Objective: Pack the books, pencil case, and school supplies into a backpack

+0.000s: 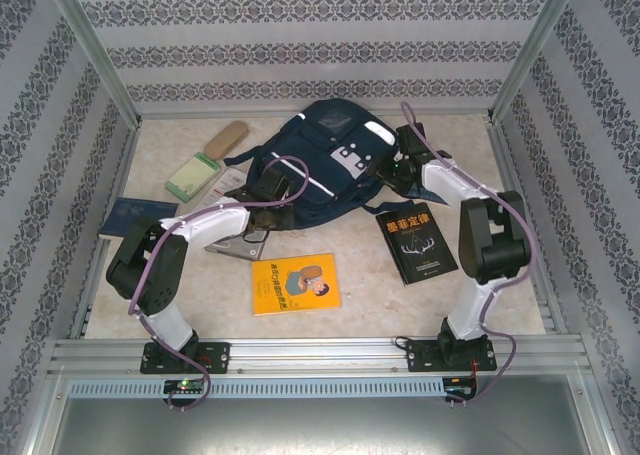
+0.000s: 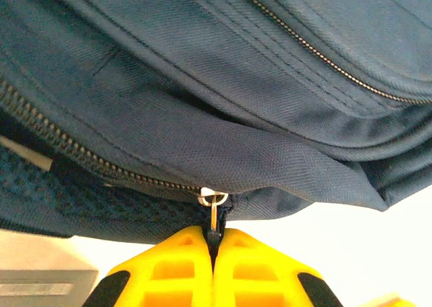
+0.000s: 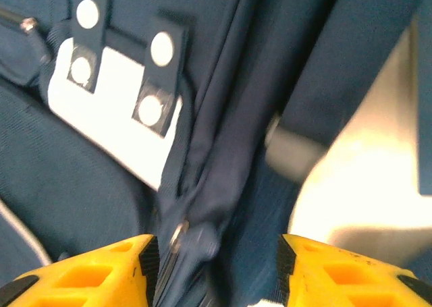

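Your backpack (image 1: 325,150) lies flat at the 12 o'clock end of the table (image 1: 500,275). Its long axis runs from about 1 o'clock down to 7 o'clock, with the front pockets facing up.

Your left gripper (image 1: 272,187) sits at the bag's 7 o'clock edge. In the left wrist view its yellow jaws are clenched on a small metal zip pull (image 2: 214,209).

Your right gripper (image 1: 393,170) is at the bag's 3 o'clock side. Its jaws stand apart, straddling a fold of navy fabric and a zip line without pinching either.

Around the bag lie a black book (image 1: 418,243) at 4 o'clock, an orange-yellow book (image 1: 295,283) at 6 o'clock and a navy book (image 1: 140,215) at 8 o'clock. A green pad (image 1: 192,178) lies at 9 o'clock and a tan pencil case (image 1: 226,140) at 10 o'clock.

Your left arm crosses over a grey flat item (image 1: 236,245), too covered to name. A white packet (image 1: 232,182) beside the pad is too small to read. The right wrist view is blurred.
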`<state>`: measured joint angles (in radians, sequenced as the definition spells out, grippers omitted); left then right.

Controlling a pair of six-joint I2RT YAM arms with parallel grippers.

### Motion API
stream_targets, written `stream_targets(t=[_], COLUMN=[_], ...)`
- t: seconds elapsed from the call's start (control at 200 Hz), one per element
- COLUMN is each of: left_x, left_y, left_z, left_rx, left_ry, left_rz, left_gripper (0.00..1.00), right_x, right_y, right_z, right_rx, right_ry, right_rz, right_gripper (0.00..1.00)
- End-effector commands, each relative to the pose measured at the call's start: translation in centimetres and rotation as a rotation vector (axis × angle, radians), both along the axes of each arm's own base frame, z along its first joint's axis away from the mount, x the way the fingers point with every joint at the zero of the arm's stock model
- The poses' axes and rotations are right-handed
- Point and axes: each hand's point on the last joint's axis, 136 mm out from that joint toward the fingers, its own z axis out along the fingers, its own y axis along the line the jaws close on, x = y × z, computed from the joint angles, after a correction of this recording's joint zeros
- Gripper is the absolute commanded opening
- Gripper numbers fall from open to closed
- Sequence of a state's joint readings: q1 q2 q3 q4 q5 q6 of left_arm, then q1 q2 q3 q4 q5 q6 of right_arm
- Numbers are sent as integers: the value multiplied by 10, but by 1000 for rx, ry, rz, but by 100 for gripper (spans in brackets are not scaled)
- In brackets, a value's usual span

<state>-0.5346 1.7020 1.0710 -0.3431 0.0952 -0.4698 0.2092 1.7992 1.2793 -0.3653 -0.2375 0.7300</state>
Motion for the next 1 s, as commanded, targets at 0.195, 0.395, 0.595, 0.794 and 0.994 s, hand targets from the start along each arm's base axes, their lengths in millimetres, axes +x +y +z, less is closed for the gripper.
stream_targets(t=[0.195, 0.395, 0.595, 0.794, 0.994], left_x=[-17, -33, -42, -37, -25], left_y=[-70, -88, -93, -80, -52], left_z=[18, 15, 10, 11, 9], left_rx=[-125, -130, -102, -22, 132], left_ry=[1, 19, 28, 11, 2], left_rz=[-201, -267, -292, -275, -255], left_gripper=[0, 0, 0, 0, 0], right_x=[-84, -104, -96, -87, -74], right_y=[61, 97, 111, 98, 53], right_z=[-15, -36, -47, -44, -17], right_rx=[36, 133, 225, 173, 88], right_ry=[90, 148, 146, 129, 61], right_rz=[61, 62, 33, 6, -32], right_gripper=[51, 51, 47, 0, 0])
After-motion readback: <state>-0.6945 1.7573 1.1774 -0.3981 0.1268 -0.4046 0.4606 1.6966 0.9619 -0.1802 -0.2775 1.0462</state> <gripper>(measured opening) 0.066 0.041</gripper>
